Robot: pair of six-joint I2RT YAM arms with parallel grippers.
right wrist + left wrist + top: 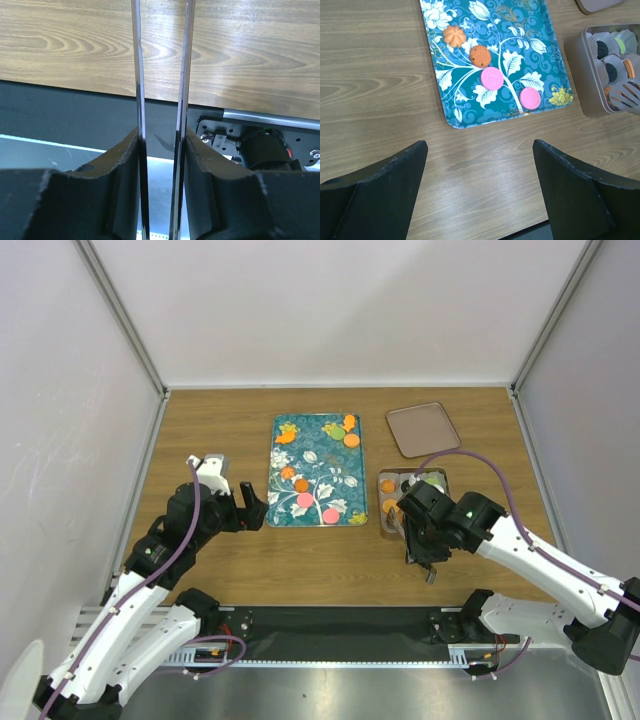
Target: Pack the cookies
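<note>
At the near right of the worktop (pixel 220 440), the right pincer (pixel 161 136) is clenched on a pair of metal tongs (pixel 139 75). The two thin blades are pinched side by side between its pads and reach out past its fingers. From above, that pincer sits just on the near side of the square tin (pixel 585 70). Over on the left, the left pincer (pixel 480 150) stands released, its dark fingers spread wide with nothing between them. It is above bare wood, just beside the near left corner of the teal tray (pixel 465 112). The cookies (pixel 492 78) lie mostly on that tray. Two pink ones are nearest, with a brown speckled one and an orange flower-shaped one behind them. At the tray's far end is a further cluster of orange and green ones. To the right of the tray and apart from it, the tin holds grey paper cups (pixel 615 62). A few cookies already sit in them: black, green and orange. How many are in there I cannot tell, since the right arm hides part of the tin from above. Farthest back, beyond the tin, a brownish square lid (pixel 422 428) lies flat on the wood.
</note>
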